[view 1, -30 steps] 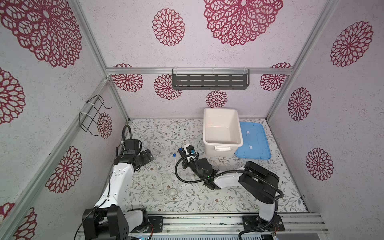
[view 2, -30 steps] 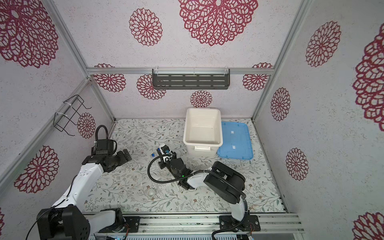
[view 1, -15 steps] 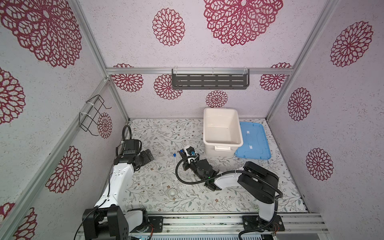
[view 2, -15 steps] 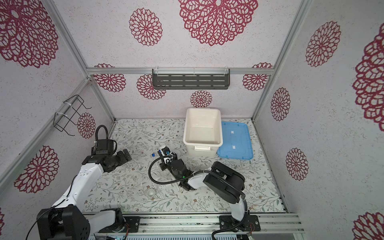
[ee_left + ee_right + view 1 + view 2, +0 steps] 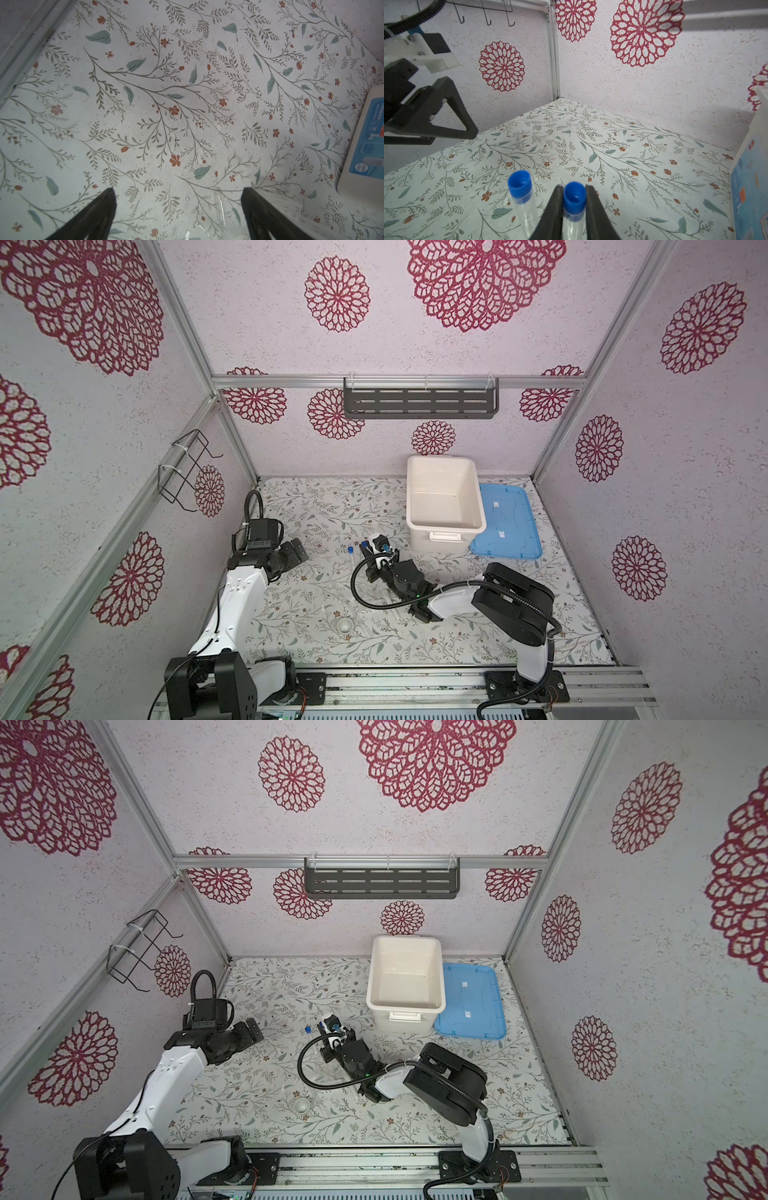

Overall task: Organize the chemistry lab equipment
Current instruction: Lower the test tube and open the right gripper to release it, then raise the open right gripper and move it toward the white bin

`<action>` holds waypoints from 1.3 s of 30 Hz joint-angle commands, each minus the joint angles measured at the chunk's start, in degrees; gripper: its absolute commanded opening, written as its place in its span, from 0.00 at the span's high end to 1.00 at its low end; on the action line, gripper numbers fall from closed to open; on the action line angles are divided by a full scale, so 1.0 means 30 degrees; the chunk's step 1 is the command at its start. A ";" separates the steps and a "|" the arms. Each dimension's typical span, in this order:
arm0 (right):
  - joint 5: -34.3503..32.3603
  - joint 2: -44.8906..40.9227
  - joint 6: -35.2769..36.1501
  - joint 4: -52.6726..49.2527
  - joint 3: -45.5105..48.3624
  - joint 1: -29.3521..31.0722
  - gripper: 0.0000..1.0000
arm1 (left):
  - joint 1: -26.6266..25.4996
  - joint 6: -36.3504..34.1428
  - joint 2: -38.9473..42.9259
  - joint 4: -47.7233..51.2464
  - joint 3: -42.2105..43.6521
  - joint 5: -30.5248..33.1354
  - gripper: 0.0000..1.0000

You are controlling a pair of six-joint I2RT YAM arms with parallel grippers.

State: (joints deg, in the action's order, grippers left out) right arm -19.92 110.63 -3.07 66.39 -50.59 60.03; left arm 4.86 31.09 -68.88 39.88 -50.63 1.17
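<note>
White tub (image 5: 441,540) beside blue lid (image 5: 508,526), dark wall shelf (image 5: 419,404), wire rack (image 5: 183,472)

You have two slim clear tubes with blue caps, just left of centre in both top views. The free tube (image 5: 520,193) stands cap uppermost. Just beside it is the gripped tube (image 5: 574,200), its cap pinched between the fingers of the right gripper (image 5: 574,190). Your small white dish (image 5: 345,626) sits upright lower in the frame, well apart from both.
</note>
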 commanded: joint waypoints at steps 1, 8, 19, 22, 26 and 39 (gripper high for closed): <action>-0.0429 -0.0178 -0.0212 0.0747 0.0013 -0.0074 0.75 | -0.0098 0.0021 -0.0071 -0.0241 -0.0032 -0.0126 0.03; -0.0511 -0.1353 -0.0686 0.0147 -0.0113 -0.0073 0.69 | -0.0098 0.0061 0.0016 -0.0235 -0.0045 -0.0105 0.03; -0.0646 -0.6317 -0.1724 -0.6278 -0.1538 -0.0257 0.60 | -0.0109 0.0030 0.0050 -0.0248 -0.0115 0.0074 0.03; 0.1235 -0.6404 -0.4533 -1.1828 -0.3744 -0.1090 0.60 | -0.0112 0.0007 0.0145 -0.0230 -0.0115 0.0101 0.03; 0.5704 -0.4897 -0.8374 -2.0185 -0.7844 -0.3030 0.58 | -0.0103 -0.0008 0.0218 -0.0230 -0.0115 0.0092 0.03; 1.0932 0.0414 -0.6428 -3.0072 -1.6127 -0.4043 0.52 | -0.0105 -0.0079 0.0472 -0.0226 -0.0064 0.0074 0.03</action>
State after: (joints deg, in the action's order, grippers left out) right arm 8.36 111.02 -22.55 -16.12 -95.88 47.59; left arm 4.84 31.09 -68.77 39.83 -50.63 0.80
